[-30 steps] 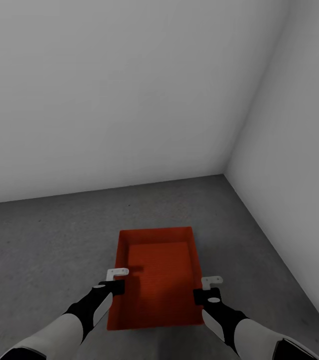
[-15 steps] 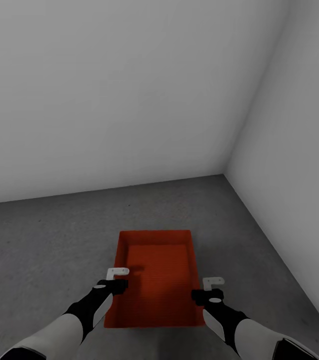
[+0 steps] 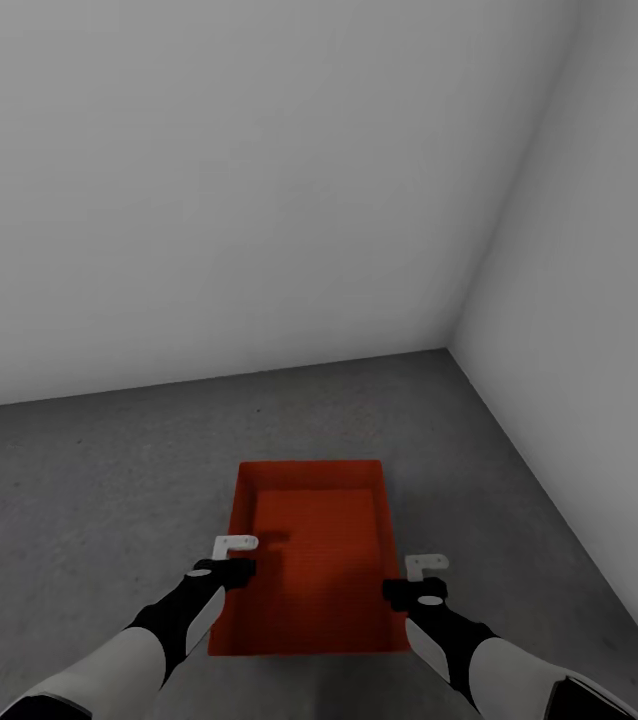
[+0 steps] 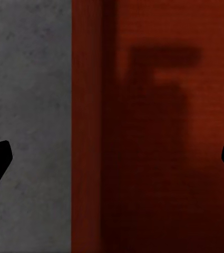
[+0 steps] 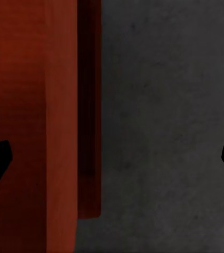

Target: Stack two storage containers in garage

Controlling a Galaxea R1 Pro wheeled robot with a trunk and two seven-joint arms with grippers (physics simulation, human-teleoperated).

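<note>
container (image 3: 309, 560) dropped since a second ago, now settled | orange-red, ribbed, open-top | on another container | both jaws released

arms – white forearms, black wrists | claws – white brackets, black fingertips

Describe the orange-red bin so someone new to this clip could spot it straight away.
Find the corner where the two pale walls meet. On another container in front of it, between the left gripper and right gripper, lies the bin. It is an open-top rectangular box, the upper of two vivid orange-red things against grey and white.
</note>
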